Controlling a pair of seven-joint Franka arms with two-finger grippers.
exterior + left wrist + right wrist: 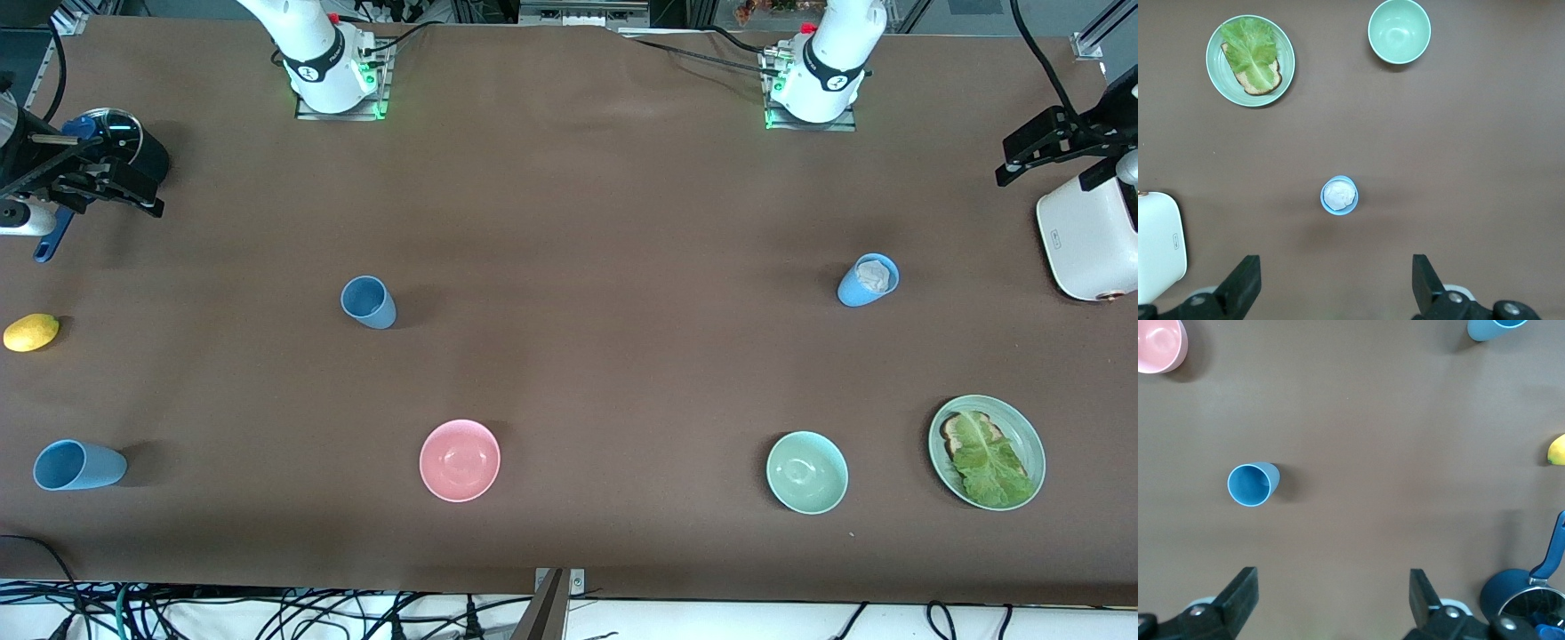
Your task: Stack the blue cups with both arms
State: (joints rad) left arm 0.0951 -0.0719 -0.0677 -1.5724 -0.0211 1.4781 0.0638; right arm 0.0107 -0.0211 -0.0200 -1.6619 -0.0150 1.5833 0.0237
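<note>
Three blue cups stand apart on the brown table. A duskier blue cup [368, 302] [1253, 485] is toward the right arm's end. A light blue cup [78, 465] [1491, 327] is nearer the front camera at that end. Another light blue cup [868, 280] [1339, 195], with a crumpled white wad inside, is toward the left arm's end. My right gripper [133, 191] [1333, 593] is open and empty, high over the saucepan. My left gripper [1009, 160] [1337, 280] is open and empty, high beside the white appliance.
A dark blue lidded saucepan [116, 138] [1521, 600] and a lemon [31, 332] [1557, 450] lie at the right arm's end. A pink bowl [460, 460], a mint-green bowl [806, 472] [1399, 31], a plate [1038, 453] of toast and lettuce, and a white appliance [1089, 236] also stand here.
</note>
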